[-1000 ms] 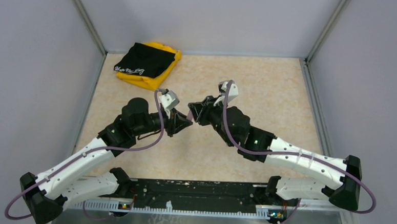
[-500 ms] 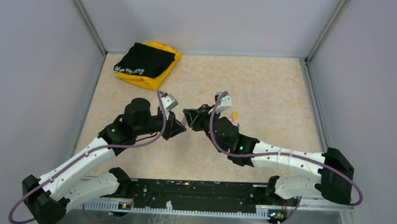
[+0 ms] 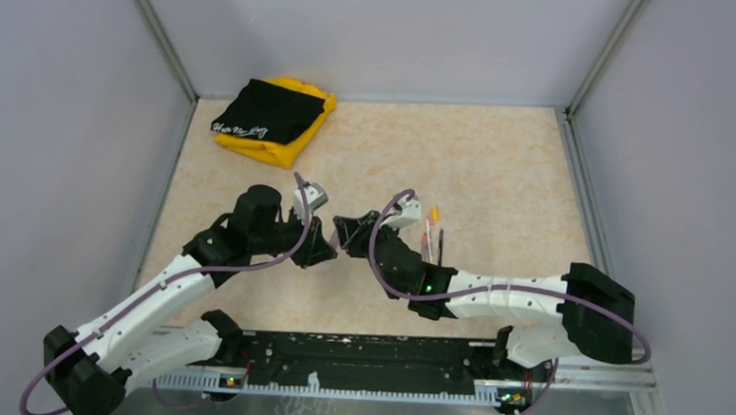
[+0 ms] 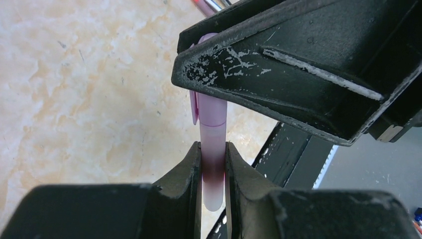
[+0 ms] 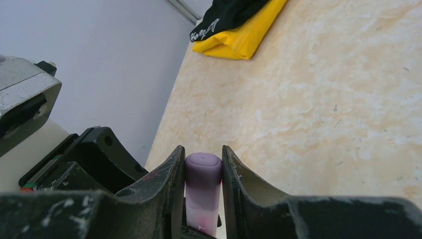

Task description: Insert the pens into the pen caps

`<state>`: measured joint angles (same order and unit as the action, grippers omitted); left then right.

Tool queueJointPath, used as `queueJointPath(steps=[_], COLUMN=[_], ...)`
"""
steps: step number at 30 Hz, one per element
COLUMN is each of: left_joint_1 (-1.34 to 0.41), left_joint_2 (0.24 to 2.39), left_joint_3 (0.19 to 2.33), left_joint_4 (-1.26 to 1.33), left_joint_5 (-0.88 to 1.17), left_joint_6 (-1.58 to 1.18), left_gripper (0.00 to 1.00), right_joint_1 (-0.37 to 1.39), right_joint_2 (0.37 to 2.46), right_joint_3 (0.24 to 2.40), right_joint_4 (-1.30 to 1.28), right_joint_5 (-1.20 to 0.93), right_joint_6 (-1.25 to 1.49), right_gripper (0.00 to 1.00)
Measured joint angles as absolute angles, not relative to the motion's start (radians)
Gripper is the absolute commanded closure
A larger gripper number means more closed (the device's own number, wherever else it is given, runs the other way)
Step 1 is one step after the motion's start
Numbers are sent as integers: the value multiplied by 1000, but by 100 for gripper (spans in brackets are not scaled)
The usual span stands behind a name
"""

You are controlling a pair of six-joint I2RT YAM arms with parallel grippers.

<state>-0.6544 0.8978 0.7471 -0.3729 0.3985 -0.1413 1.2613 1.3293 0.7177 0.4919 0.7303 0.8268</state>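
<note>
Two robot arms, side by side. The left arm [image 3: 145,300] and the right arm [image 3: 502,295] each have white links dotted with small screw holes, joined by bulky black joints. A thin purple cable [image 3: 247,273] runs in loose loops along each arm. A small grey-white camera box [image 3: 311,196] sits at each wrist. A green light [image 3: 427,288] glows on the right arm. The fingers [image 5: 159,181] are black wedges, scuffed white.

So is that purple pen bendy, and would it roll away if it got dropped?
Probably stiff: the purple pen looks dead straight between the left gripper and the right gripper. It looks smooth and round, so it could slip or roll, though the little clip on its cap might stop it.
</note>
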Motion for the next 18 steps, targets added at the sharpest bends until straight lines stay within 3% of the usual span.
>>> queueJointPath(steps=[18], left_joint_1=[-648], left_joint_2=[898], left_joint_3=[735], left_joint_4=[-463], left_joint_5=[408], left_joint_6=[-145], left_gripper=[100], right_joint_1=[1356], right_joint_2=[1427], right_joint_3=[750], right_joint_4=[457], right_joint_5=[897], right_joint_6=[900], right_gripper=[100])
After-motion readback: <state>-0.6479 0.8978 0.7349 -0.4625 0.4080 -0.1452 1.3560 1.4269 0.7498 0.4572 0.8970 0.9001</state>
